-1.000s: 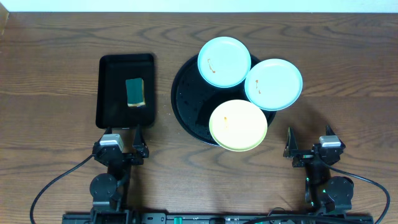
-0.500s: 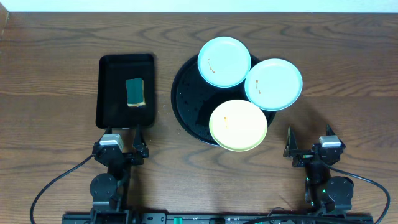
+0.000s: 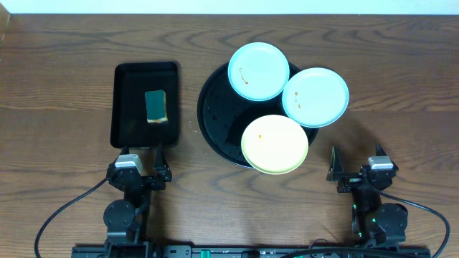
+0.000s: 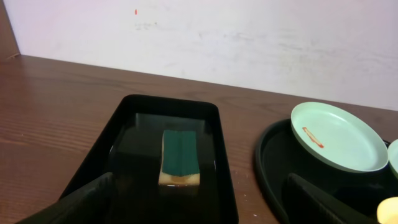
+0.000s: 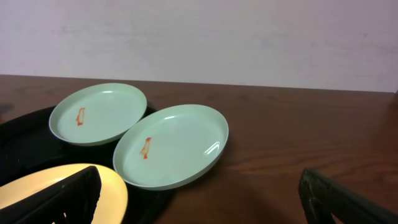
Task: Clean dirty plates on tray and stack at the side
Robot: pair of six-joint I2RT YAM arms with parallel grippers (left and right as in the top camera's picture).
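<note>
Three plates lie on the round black tray [image 3: 215, 118]: a mint-blue plate [image 3: 258, 70] at the back with an orange smear, a second mint-blue plate [image 3: 315, 97] overhanging the tray's right rim, and a pale yellow plate [image 3: 275, 143] at the front. The right wrist view shows both mint plates [image 5: 98, 113] [image 5: 171, 146], each with a smear, and the yellow plate [image 5: 62, 196]. My left gripper [image 3: 140, 172] is open and empty near the front edge, below the rectangular tray. My right gripper [image 3: 355, 166] is open and empty, front right of the yellow plate.
A smaller rectangular black tray [image 3: 125, 107] at the left holds a green-topped sponge [image 3: 156, 106], also seen in the left wrist view [image 4: 180, 155]. Bare wood-grain tabletop [image 3: 401, 122] lies to the right of the round tray. A pale wall stands behind the table.
</note>
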